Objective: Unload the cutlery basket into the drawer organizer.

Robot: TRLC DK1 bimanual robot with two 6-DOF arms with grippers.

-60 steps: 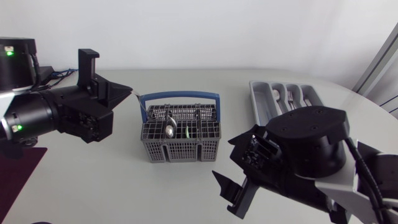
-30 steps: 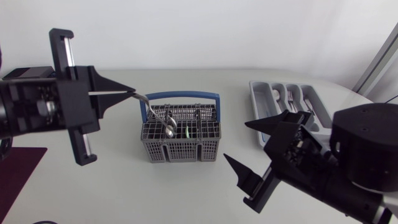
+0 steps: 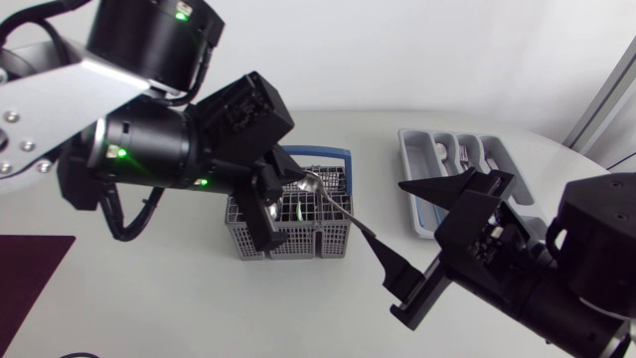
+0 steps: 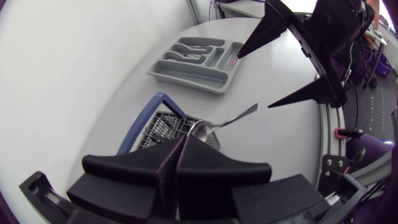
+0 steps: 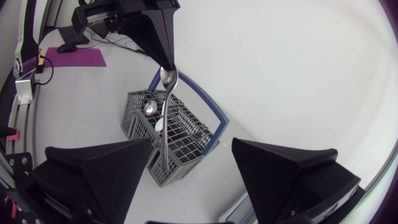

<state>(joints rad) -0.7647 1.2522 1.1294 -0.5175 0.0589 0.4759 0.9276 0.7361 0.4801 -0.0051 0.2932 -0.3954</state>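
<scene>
**Left claw [image 3: 285, 186] pinches a spoon [image 3: 329, 199] above the basket [image 3: 288, 227]**

Its fingers are pressed together on the spoon's bowl. The handle juts toward four o'clock, pointing at the right claw [image 3: 417, 234], whose fingers are spread wide and hold nothing. More cutlery stands in the basket. At two o'clock from the basket lies the drawer organizer [image 3: 421, 159].

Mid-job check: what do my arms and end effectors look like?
The left arm has a silver-grey link, black joints with green lights and looping black cables. The right arm shows bulky black housings. The left end effector and right end effector are matte black wedges.
</scene>
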